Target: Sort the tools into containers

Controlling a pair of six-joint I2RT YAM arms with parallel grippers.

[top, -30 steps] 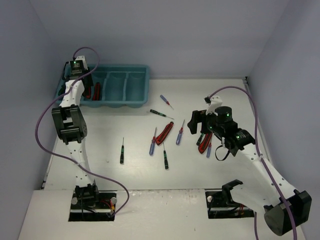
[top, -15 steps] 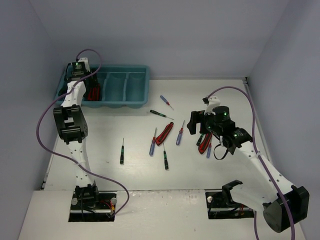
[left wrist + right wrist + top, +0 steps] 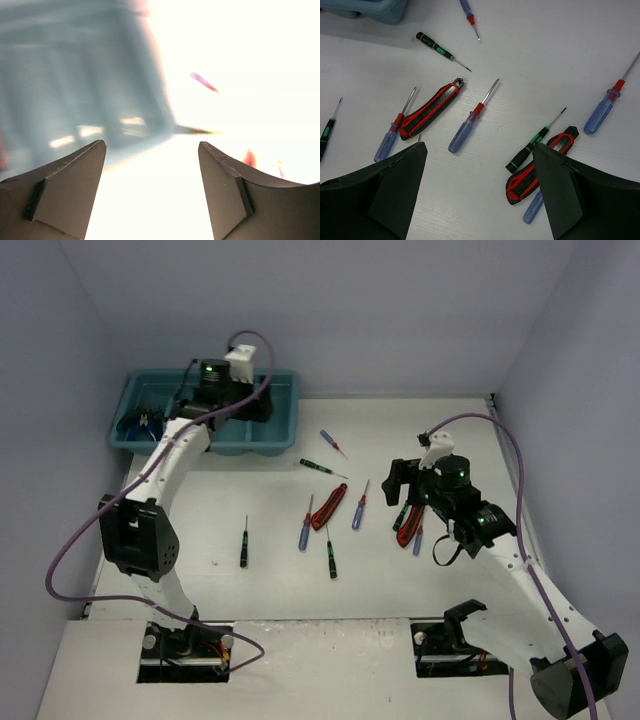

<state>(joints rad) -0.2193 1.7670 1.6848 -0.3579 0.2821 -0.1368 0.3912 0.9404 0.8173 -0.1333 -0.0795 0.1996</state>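
Left gripper [image 3: 257, 407] hangs over the right-hand end of the tray [image 3: 240, 448], fingers spread with nothing between them. Its wrist view is blurred, showing the teal tray's compartments on the left and bright table with a few smeared tools on the right. Right gripper [image 3: 398, 496] hovers over the right side of the table [image 3: 280, 585], jaws also wide apart and empty, above a cluster of tools.

The tray sits at the table's far left corner, parted by low dividers into long compartments. Blue-handled pliers [image 3: 138, 424] lie in the leftmost one; the arm hides part of the next.

Out on the table, a red-and-black knife [image 3: 430, 110] lies near the centre with two blue screwdrivers [image 3: 469, 126] flanking it, one on each side. A second knife [image 3: 538, 162] lies under the right gripper, with a green-and-black screwdriver [image 3: 529, 146] just beside it and a blue handle [image 3: 532, 210] showing at its near end. Another blue driver [image 3: 605, 107] lies apart to their right.

Between the tray and the centre group lie a small blue driver with a red neck [image 3: 333, 443] and a green-and-black one [image 3: 320, 468]. Two more thin green-and-black drivers [image 3: 244, 543] lie on the near side, well apart from each other.
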